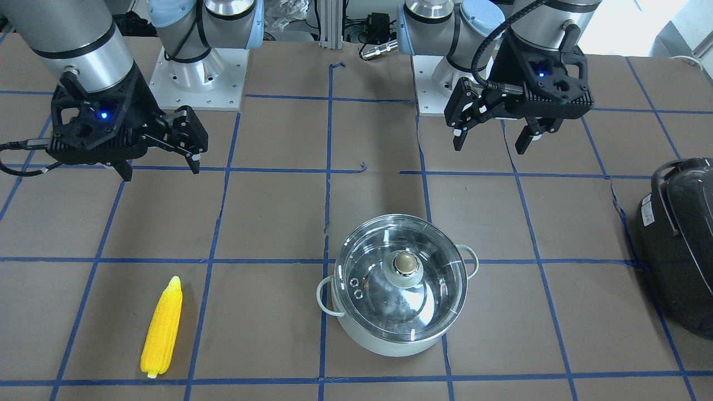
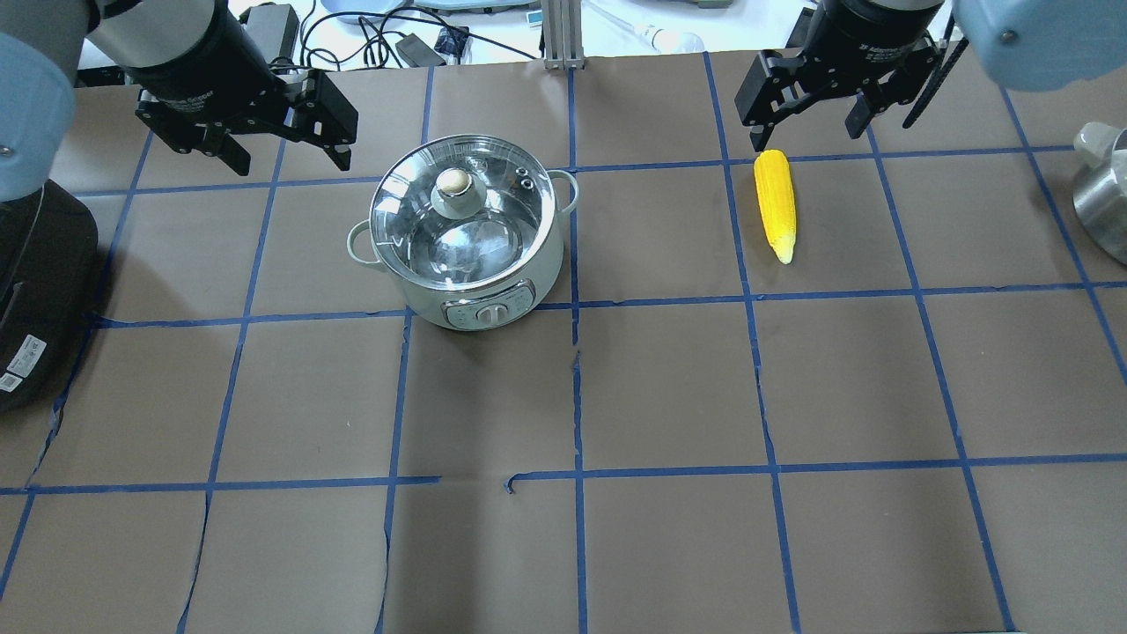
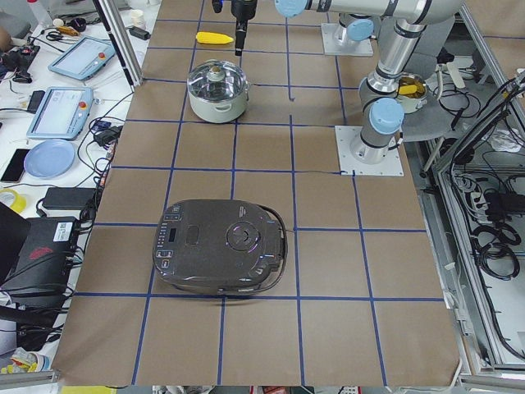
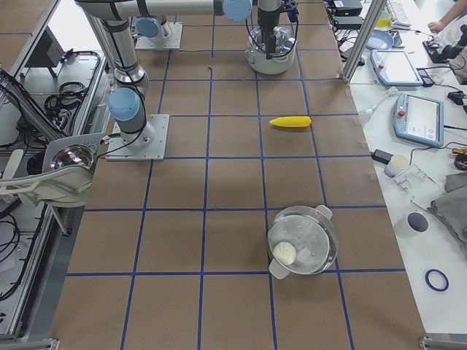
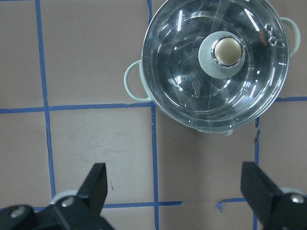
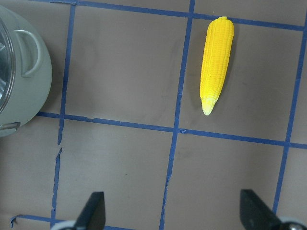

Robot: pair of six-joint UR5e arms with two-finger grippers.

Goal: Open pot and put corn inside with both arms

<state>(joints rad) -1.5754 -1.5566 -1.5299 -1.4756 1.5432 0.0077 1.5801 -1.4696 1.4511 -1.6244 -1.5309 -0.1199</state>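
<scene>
The pale mint-green pot [image 2: 493, 286] stands left of the table's middle with its glass lid [image 2: 462, 216] and round knob [image 2: 453, 183] on. It also shows in the front view [image 1: 390, 342] and the left wrist view [image 5: 136, 79]. The yellow corn [image 2: 777, 204] lies flat on the table to the right, also in the front view [image 1: 161, 328] and the right wrist view [image 6: 217, 64]. My left gripper [image 2: 286, 163] hovers open and empty high up, off the pot's near left. My right gripper [image 2: 806, 134] hovers open and empty high up, off the corn's thin tip.
A large black appliance [image 2: 35, 291] sits at the table's left end, also in the front view [image 1: 679, 245]. A second steel pot [image 4: 303, 240] stands near the right end. Blue tape lines grid the brown table.
</scene>
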